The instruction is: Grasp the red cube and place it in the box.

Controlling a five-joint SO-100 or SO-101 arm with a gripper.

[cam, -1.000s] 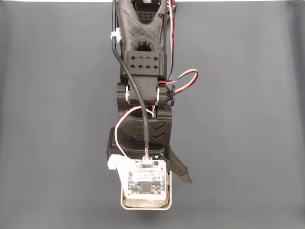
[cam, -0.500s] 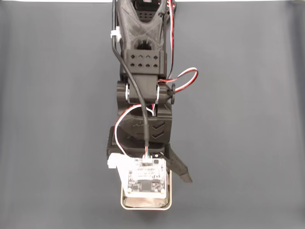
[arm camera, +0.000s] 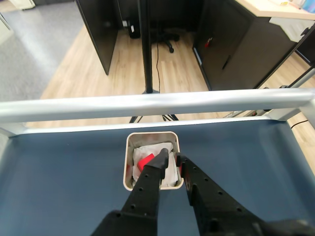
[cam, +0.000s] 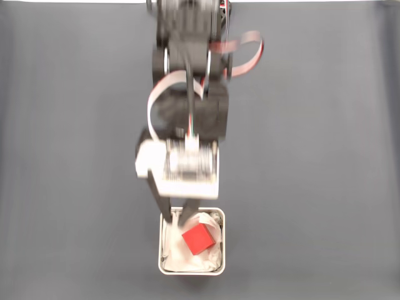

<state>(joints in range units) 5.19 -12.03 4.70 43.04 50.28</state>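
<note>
dark surface (cam: 325,156), arm blurred in fixed view. box (cam: 220,250) at the near-edge middle, white lining inside. tool (arm camera: 171,158) above box rim, jaws narrow, empty. red cube (cam: 198,239) lies in box.

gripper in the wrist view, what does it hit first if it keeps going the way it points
Probably the small square silver tin box with its white lining; the gripper aims into it, beside the bright red cube. Depth is unclear.

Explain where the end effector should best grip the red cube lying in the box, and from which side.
Probably from above, closing on two opposite flat faces of the red cube. It sits turned, resting on soft lining inside the box, whose walls seem to block sideways approaches; rotate the end effector to match.
</note>
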